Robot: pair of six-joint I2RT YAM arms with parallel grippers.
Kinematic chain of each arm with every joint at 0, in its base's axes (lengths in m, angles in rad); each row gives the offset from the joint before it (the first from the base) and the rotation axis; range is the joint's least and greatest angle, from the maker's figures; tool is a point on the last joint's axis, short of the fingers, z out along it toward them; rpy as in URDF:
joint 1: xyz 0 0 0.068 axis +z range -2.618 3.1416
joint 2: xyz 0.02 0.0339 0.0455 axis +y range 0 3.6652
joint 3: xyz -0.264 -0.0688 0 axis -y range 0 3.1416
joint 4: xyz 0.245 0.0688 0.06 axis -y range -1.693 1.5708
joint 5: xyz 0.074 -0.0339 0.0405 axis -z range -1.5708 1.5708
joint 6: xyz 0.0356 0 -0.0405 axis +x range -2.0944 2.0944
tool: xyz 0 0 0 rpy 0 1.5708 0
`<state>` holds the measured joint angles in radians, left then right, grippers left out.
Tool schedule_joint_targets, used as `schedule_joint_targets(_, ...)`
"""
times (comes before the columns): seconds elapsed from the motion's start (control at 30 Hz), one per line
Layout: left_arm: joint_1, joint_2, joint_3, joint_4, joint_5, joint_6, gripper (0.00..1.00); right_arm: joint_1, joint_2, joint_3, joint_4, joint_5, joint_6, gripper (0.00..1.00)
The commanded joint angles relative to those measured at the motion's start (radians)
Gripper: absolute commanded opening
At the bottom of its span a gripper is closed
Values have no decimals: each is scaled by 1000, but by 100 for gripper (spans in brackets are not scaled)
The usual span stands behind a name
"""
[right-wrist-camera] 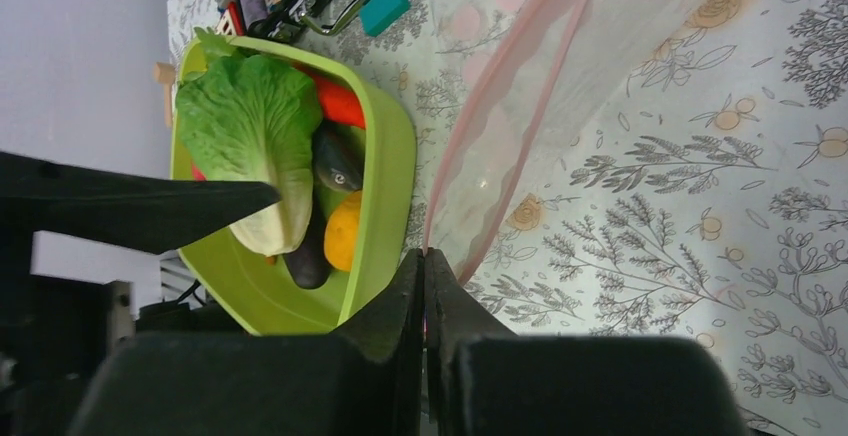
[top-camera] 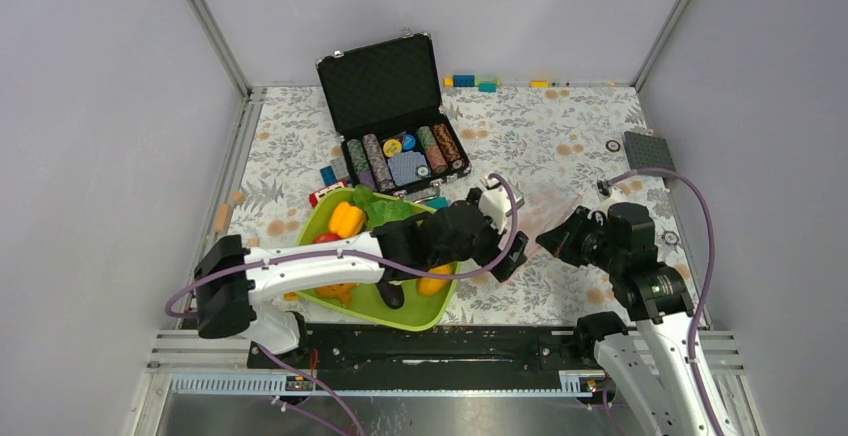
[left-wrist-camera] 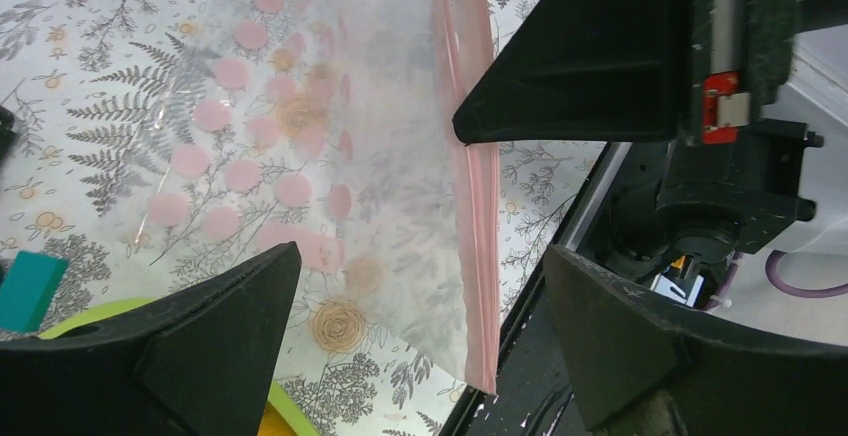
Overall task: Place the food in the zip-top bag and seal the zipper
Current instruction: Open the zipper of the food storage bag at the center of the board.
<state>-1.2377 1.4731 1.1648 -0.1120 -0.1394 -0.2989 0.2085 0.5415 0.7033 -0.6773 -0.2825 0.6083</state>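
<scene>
The clear zip-top bag (left-wrist-camera: 330, 146) is held up above the flowered cloth right of the lime-green tray (top-camera: 400, 314). Its pink zipper (left-wrist-camera: 478, 216) runs along the near edge. My right gripper (right-wrist-camera: 424, 256) is shut on the zipper strip partway along it; it also shows in the top view (top-camera: 550, 241). My left gripper (left-wrist-camera: 420, 306) is open over the bag's corner, holding nothing; it also shows in the top view (top-camera: 508, 238). The tray holds the food: yellow pepper (top-camera: 347, 219), lettuce (right-wrist-camera: 250, 126), eggplant (right-wrist-camera: 308, 256), orange fruit (right-wrist-camera: 343, 231), fish (right-wrist-camera: 338, 161).
An open black case of poker chips (top-camera: 395, 116) stands behind the tray. A teal block (left-wrist-camera: 25, 291) lies by the tray's rim. Coloured blocks (top-camera: 475, 81) sit at the back wall, and a grey plate (top-camera: 648, 148) lies far right. The black table rail (left-wrist-camera: 560, 286) is close.
</scene>
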Motion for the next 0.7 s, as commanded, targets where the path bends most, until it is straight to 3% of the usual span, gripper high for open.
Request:
schedule_joint_targets(0.0,-9,34,31,120,-23,5,92,8,-11,53,-45,-55,20,0)
schedule_joint_targets(0.23,-8,82,5,188,46,-39,78,8,-25,55,-61,-103,28,0)
schedule_joint_targets(0.57,-7,101,-70,272,124,-79,72,8,-43,59,-58,-147,43,0)
schedule_joint_targets(0.67,0,114,-84,289,134,-101,60,8,-42,63,-57,-172,40,0)
